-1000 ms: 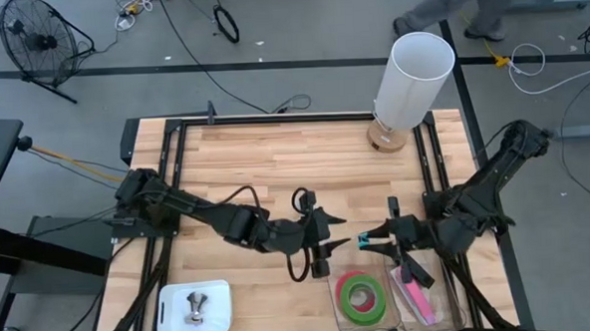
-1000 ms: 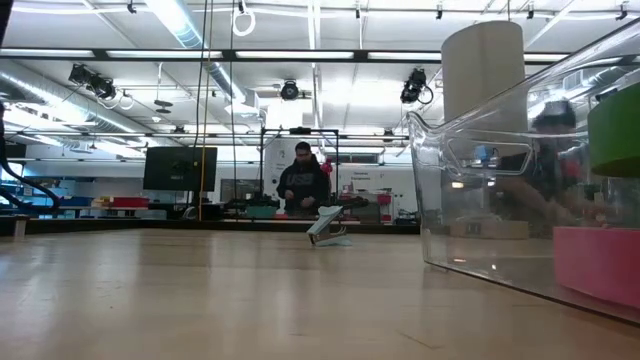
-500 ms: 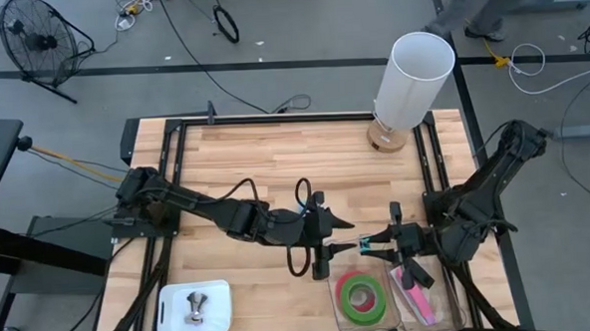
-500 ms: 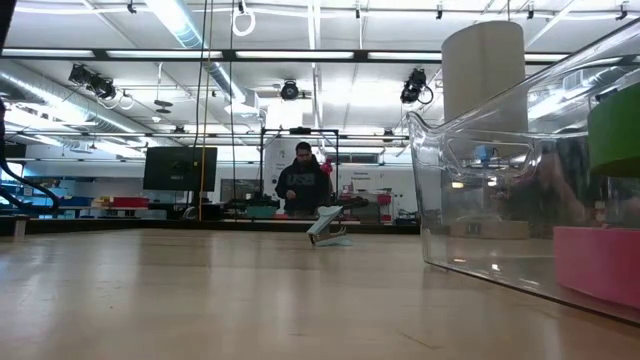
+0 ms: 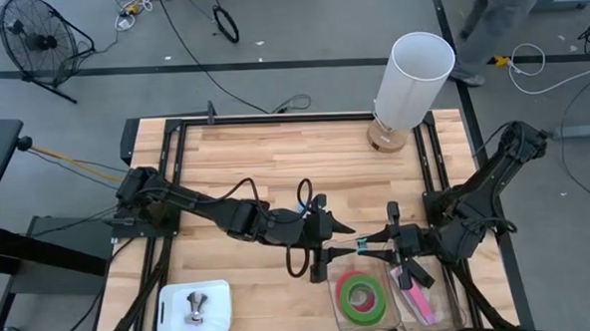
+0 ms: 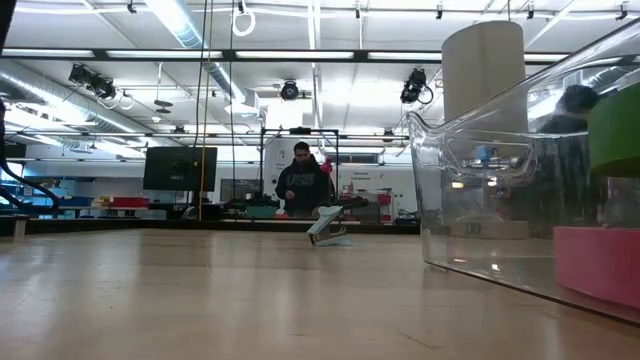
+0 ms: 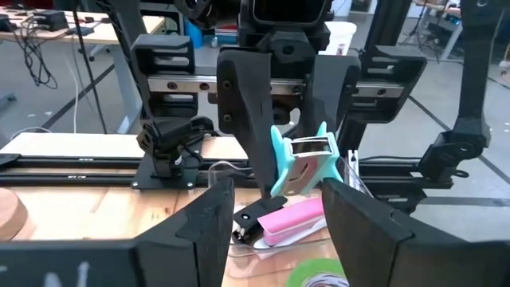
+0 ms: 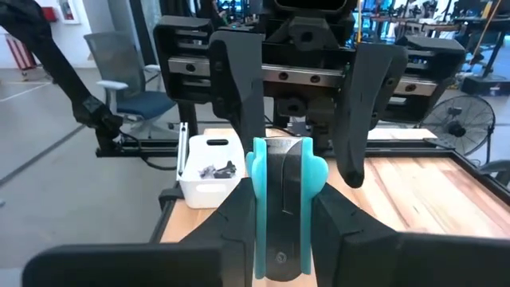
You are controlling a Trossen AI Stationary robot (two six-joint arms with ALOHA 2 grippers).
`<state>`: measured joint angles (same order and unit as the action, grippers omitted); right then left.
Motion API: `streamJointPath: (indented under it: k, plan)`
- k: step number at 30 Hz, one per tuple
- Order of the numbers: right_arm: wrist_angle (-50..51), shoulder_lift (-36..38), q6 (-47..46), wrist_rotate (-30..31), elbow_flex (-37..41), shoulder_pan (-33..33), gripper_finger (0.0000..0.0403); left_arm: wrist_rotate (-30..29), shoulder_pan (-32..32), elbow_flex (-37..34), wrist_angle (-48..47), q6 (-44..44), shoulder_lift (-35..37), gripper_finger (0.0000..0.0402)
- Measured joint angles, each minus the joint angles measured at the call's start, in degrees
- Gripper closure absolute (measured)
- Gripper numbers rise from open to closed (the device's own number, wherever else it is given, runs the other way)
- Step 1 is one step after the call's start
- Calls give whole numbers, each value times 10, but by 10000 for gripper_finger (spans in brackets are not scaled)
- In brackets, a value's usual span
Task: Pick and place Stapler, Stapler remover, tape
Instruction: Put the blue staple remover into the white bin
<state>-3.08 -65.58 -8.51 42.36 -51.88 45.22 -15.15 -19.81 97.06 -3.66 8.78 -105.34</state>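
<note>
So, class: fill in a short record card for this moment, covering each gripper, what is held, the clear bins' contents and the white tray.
right gripper: shut on the teal staple remover, above the bins' edge
left gripper: jaws open, facing the remover, holding nothing
clear bins: green tape roll in one, pink stapler in the other
white tray: near the front left corner, holds a small metal object
white cylinder: standing at the table's far edge
</note>
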Motion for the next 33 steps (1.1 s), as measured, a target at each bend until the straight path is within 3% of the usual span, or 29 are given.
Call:
streamJointPath:
  k: [33]
  plan:
    - [28,-9,-30,-14,0,-15,337,9,-3,0,-5,-3,0,204]
